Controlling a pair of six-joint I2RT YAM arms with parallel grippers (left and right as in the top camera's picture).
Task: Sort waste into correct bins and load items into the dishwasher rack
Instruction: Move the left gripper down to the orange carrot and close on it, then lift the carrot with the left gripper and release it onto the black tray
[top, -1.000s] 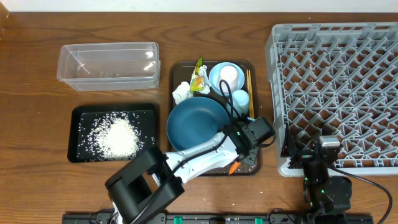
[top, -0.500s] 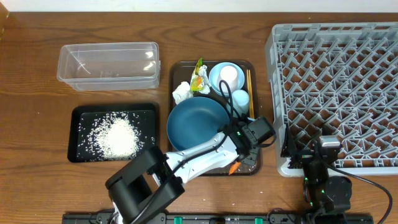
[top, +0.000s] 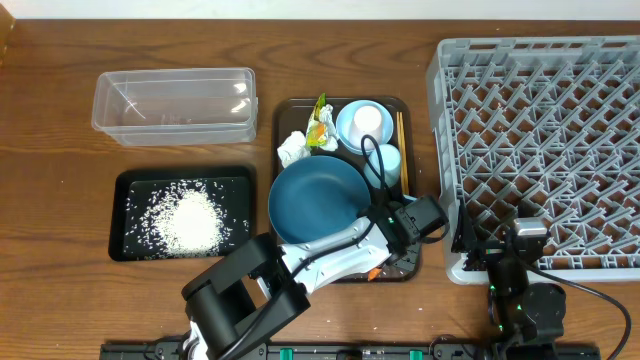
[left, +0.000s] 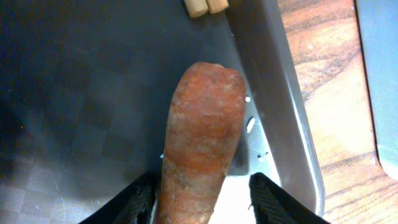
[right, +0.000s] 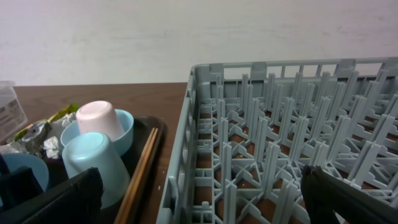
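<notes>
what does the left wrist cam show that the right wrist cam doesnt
Only the left wrist view: the carrot close up, lying on the tray floor between the fingers of the left tool, with a few white grains beside it. Only the right wrist view: the white cup upside down in the light-blue bowl, the pale-blue cup and the wrapper. Both: the chopsticks, the brown tray and the rack.

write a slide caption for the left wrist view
Left jaws open around the carrot on the tray, chopstick ends beyond.
</notes>
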